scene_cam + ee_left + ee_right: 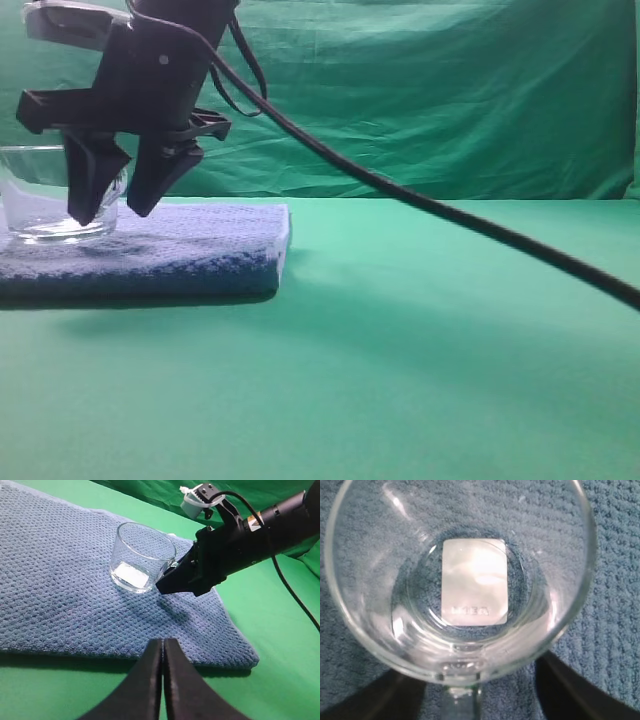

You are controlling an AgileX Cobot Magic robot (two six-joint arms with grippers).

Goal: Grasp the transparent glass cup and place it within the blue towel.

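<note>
The cup [55, 195] stands upright on the towel [160, 255], well inside its edges, with a white label showing through its base. The right end effector [112, 205] hangs just beside the cup, its two dark fingers apart and flanking the handle side, not clamped on the glass. The left end effector [163, 652] hovers near the towel's edge, fingers pressed together. The towel lies flat on the green counter [430, 350].

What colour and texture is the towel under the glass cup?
Blue-lavender towel with a knobbly terry weave, clearest in the left wrist view; the glass cup is clear.
</note>
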